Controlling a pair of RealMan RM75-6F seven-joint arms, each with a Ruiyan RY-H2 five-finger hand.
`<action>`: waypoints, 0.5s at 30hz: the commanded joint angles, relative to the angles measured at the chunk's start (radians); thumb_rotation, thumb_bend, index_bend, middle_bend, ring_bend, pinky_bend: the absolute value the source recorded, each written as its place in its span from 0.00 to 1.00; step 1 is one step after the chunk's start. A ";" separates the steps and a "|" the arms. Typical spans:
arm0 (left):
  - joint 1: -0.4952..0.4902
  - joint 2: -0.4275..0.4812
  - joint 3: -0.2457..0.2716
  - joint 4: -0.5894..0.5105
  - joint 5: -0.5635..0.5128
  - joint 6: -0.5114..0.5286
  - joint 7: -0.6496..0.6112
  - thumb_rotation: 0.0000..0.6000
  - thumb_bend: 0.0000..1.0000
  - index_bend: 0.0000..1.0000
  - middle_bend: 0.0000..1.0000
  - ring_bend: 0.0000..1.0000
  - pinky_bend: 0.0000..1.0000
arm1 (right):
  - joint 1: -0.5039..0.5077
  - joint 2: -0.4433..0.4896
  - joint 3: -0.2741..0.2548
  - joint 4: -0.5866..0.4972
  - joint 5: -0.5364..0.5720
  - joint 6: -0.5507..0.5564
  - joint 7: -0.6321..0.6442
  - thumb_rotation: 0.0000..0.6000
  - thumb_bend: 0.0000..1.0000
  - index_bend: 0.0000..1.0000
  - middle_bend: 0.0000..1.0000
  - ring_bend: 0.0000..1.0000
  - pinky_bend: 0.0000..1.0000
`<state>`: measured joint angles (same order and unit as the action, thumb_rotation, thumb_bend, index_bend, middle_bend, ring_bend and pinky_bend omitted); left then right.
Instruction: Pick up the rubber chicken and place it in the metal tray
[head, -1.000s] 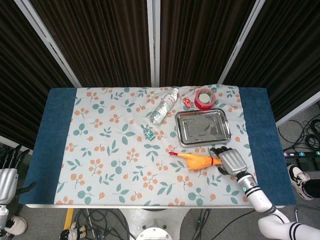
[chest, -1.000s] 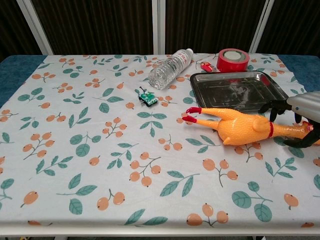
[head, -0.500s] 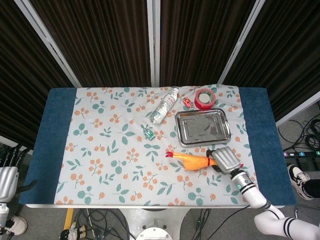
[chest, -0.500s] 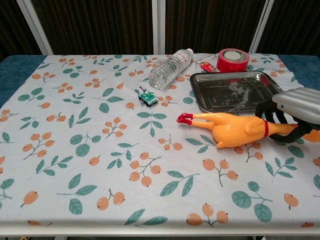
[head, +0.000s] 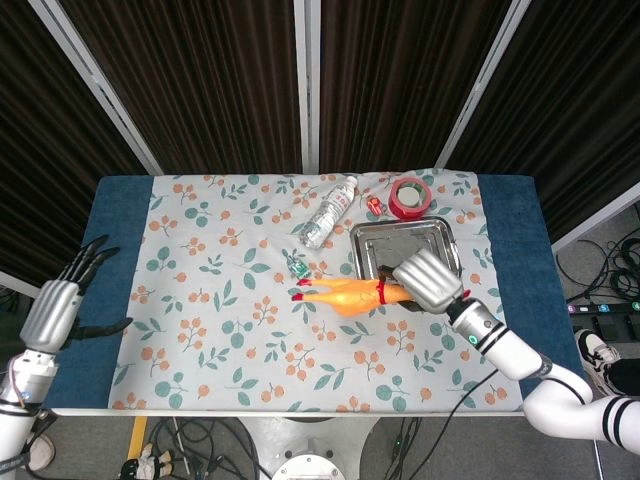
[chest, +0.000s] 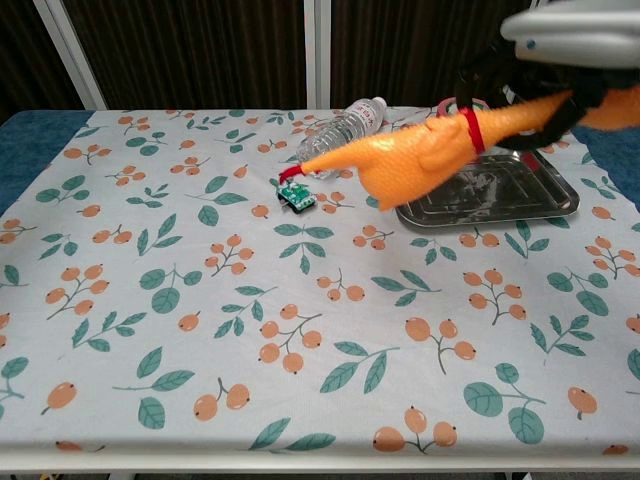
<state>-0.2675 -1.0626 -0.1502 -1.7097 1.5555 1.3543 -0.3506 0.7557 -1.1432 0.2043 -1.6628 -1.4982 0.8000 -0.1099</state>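
The left hand (head: 55, 308) hovers beside the table's left edge, fingers spread and holding nothing. The rubber chicken (chest: 420, 160) hangs above the floral cloth (chest: 200, 300) (feet pointing left), its neck gripped by the right hand (head: 428, 282) at the metal tray (head: 445, 240).

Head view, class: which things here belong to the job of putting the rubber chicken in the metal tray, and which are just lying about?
Job:
rubber chicken, held by the right hand
metal tray

Lying about:
plastic water bottle
red tape roll
small green toy
small red object
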 joint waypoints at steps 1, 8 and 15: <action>-0.061 0.004 -0.040 -0.050 -0.020 -0.061 -0.015 1.00 0.09 0.17 0.13 0.08 0.17 | 0.112 0.060 0.084 -0.086 0.115 -0.120 -0.066 1.00 0.40 0.92 0.79 0.79 1.00; -0.164 0.029 -0.087 -0.159 -0.145 -0.224 -0.060 1.00 0.05 0.15 0.12 0.08 0.17 | 0.313 0.040 0.144 -0.128 0.422 -0.217 -0.252 1.00 0.40 0.92 0.79 0.79 1.00; -0.224 0.012 -0.119 -0.234 -0.237 -0.262 0.073 1.00 0.03 0.15 0.12 0.08 0.17 | 0.500 -0.016 0.121 -0.157 0.745 -0.136 -0.414 1.00 0.40 0.92 0.79 0.79 1.00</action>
<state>-0.4648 -1.0425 -0.2547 -1.9165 1.3471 1.1108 -0.3116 1.1511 -1.1265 0.3300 -1.7989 -0.8870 0.6309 -0.4301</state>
